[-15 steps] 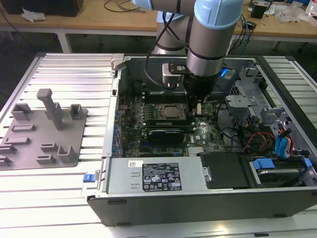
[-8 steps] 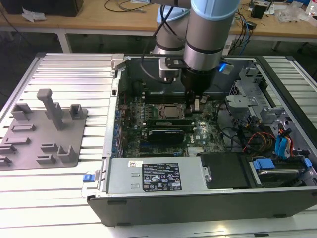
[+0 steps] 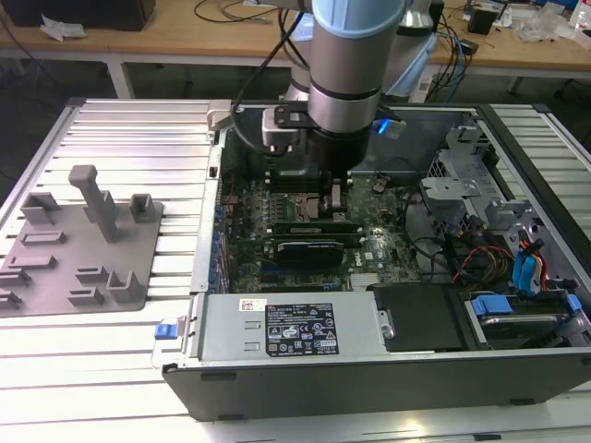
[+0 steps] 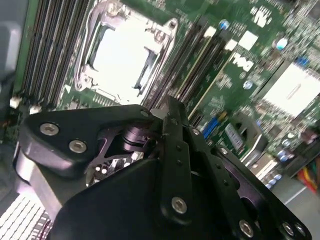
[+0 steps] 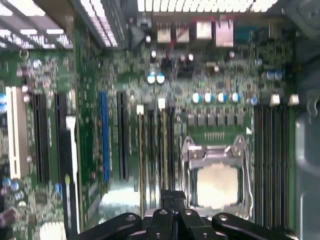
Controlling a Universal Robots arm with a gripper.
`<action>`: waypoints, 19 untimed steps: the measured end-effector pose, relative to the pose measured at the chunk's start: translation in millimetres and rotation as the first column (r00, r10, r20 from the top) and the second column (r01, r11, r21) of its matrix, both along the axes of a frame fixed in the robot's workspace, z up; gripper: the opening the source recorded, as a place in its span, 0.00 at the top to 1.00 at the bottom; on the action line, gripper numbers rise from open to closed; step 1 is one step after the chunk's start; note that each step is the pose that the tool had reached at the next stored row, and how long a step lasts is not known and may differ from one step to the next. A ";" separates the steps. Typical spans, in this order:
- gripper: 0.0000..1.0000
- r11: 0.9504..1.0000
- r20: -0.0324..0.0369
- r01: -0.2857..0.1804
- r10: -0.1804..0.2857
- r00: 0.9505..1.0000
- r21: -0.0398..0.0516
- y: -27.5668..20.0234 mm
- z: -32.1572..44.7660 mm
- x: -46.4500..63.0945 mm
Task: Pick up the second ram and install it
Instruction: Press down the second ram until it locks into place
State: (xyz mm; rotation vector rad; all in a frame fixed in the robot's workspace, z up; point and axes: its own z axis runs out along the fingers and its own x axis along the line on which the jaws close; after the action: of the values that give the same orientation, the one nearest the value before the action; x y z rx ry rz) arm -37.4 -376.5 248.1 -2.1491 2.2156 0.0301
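Note:
My gripper (image 3: 337,197) reaches down into the open computer case, over the motherboard (image 3: 379,249). In both wrist views its fingers (image 4: 172,107) (image 5: 172,196) are pressed together, and nothing shows between them. They hang over the black socket rails (image 5: 155,150) (image 4: 197,65) beside the silver processor socket (image 5: 216,185) (image 4: 125,50). In the exterior view a green ram stick with black chips (image 3: 312,224) stands on edge in the rails, just in front of the gripper. I cannot tell whether it is the second ram.
A grey fixture plate (image 3: 83,245) with posts lies on the slatted table at the exterior view's left. Inside the case are a labelled power supply (image 3: 295,328), a drive cage (image 3: 462,185) and loose cables (image 3: 480,258). The case walls ring the board.

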 end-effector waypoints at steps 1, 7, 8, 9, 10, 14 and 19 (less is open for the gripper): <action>0.92 1.000 0.000 0.000 0.000 1.000 0.000 0.0 -0.1 -6.3; 0.92 1.000 0.000 0.000 0.000 1.000 0.000 0.0 -3.2 -27.4; 0.92 1.000 0.000 0.000 0.000 1.000 0.000 0.0 -4.1 -28.7; 0.92 1.000 0.000 0.000 0.000 1.000 0.000 0.0 -4.1 -28.7; 0.92 1.000 0.000 0.000 0.000 1.000 0.000 0.1 -4.8 -28.6; 0.92 1.000 0.000 0.000 0.000 1.000 0.000 0.3 -10.8 -28.6; 0.92 1.000 0.000 0.000 0.000 1.000 0.000 0.3 -15.6 -28.8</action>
State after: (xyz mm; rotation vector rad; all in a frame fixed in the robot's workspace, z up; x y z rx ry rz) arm -66.2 -376.2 232.5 -2.1494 2.2159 0.0300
